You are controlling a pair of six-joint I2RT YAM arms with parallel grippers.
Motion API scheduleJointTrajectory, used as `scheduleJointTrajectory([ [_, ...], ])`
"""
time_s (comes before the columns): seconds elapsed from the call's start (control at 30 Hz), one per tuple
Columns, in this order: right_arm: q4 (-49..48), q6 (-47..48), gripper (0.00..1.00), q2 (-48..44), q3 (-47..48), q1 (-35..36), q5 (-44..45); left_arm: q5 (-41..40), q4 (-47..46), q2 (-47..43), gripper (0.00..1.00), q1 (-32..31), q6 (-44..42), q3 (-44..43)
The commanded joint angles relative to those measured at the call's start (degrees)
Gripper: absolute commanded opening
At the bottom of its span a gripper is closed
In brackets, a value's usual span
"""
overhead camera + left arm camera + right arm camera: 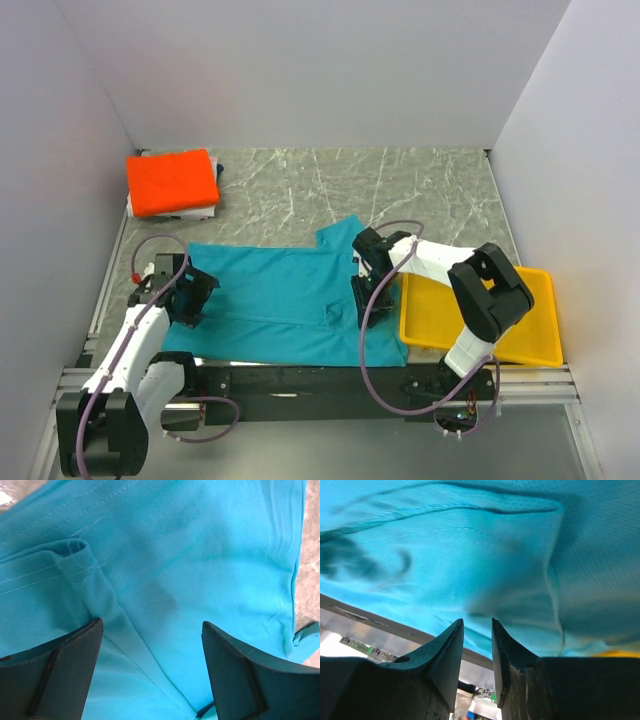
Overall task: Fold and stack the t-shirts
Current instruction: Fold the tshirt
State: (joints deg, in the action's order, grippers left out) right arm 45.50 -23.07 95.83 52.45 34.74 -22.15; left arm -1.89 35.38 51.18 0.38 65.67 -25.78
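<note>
While the teal t-shirt [270, 295] lies spread on the near side of the table [420, 190], the left gripper [198, 292] sits wide open over its left edge. The right gripper [363, 300], nearly closed with a narrow gap, meets its right side beside a yellow tray [530, 325].

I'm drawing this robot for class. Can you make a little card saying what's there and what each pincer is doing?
being folded: teal t-shirt, spread out between the arms
pile: orange shirt folded on a white shirt, far left corner
tray: yellow tray, at the right
left pincer: open, just above the cloth
right pincer: almost shut, nothing seen between its fingers
</note>
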Motion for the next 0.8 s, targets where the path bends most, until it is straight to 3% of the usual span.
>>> scheduleJointTrajectory([
  [0.0, 3.98, 0.31, 0.37, -4.85, 5.81, 0.5, 3.34, -2.86, 1.98, -0.91, 0.86, -0.03, 1.39, -2.95],
  [0.23, 10.4, 2.5, 0.38, -3.2, 24.0, -3.62, 10.63, -5.04, -0.48, 6.29, 0.88, -0.03, -7.3, -13.32],
  [0.5, 1.45, 5.14, 0.38, 9.62, 38.32, -12.05, 15.65, -6.55, -5.49, 14.11, 0.89, 0.06, -18.19, -22.02],
  [0.77, -3.66, 9.09, 0.41, 24.03, 51.25, -14.7, 14.33, -4.09, -7.6, 17.11, 0.89, 0.06, -19.7, -23.79],
])
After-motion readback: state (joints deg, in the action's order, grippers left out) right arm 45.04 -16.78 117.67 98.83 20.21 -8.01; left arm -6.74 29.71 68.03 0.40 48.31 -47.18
